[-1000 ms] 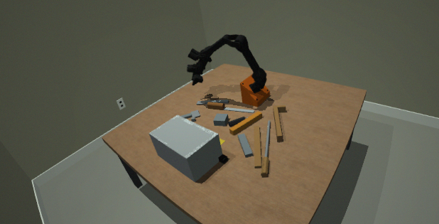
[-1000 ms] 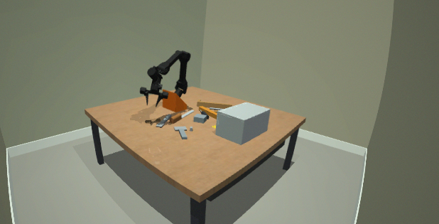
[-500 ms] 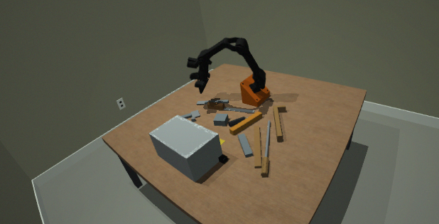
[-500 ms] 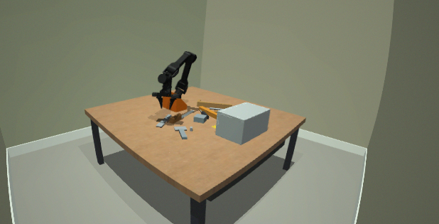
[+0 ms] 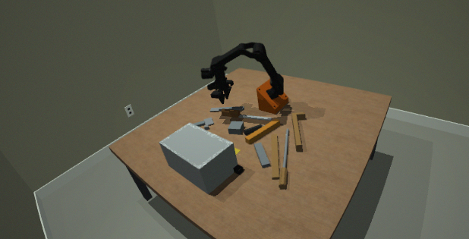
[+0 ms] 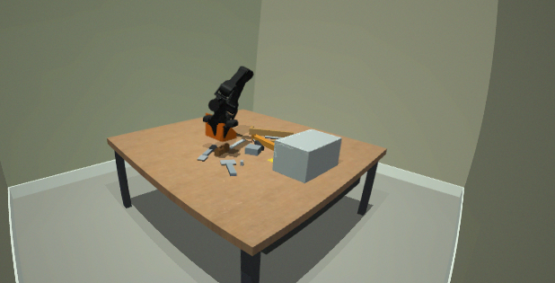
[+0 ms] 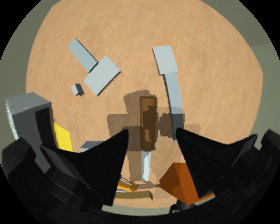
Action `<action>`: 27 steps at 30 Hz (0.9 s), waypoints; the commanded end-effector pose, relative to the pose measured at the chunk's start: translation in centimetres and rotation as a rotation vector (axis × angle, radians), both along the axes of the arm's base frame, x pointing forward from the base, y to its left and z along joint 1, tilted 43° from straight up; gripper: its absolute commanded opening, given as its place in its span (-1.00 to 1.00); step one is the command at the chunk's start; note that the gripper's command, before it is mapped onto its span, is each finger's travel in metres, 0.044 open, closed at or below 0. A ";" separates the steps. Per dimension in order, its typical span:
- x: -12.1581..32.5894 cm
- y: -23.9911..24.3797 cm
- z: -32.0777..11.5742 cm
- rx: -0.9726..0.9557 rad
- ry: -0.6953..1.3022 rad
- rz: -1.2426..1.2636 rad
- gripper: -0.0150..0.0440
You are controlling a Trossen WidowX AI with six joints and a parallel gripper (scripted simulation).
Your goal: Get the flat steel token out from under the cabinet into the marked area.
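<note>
The steel token does not show in any view. The pale grey cabinet (image 5: 197,146) (image 6: 310,154) (image 7: 28,111) stands on the table; its vent slots cannot be made out. A bit of yellow marking (image 5: 237,151) (image 6: 270,160) (image 7: 62,137) shows beside it. My gripper (image 5: 225,99) (image 6: 220,136) (image 7: 152,132) is open and empty, pointing down above a tool with a brown handle (image 5: 231,113) (image 6: 221,150) (image 7: 148,112) and a thin pale blade (image 5: 258,117) (image 7: 145,165). In the wrist view the handle lies between the fingertips, below them.
A grey bar with a dark end (image 5: 217,110) (image 7: 166,60) lies close beside the handle. A grey T-shaped piece (image 7: 102,76), grey block (image 5: 236,127), orange bar (image 5: 262,131), flat grey bar (image 5: 262,155) and several wooden-coloured pieces lie around. A black block (image 5: 238,169) is at the cabinet's corner.
</note>
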State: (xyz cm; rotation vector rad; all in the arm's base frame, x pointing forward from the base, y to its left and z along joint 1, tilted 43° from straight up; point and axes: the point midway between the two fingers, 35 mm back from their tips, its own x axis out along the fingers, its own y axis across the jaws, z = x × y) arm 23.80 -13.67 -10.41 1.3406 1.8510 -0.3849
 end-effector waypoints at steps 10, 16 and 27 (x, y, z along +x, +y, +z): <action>-0.5 2.7 -2.8 0.007 0.008 -0.008 0.42; -0.5 3.2 -3.3 0.007 0.008 -0.008 0.42; -0.7 4.4 -4.7 0.007 0.008 -0.009 0.42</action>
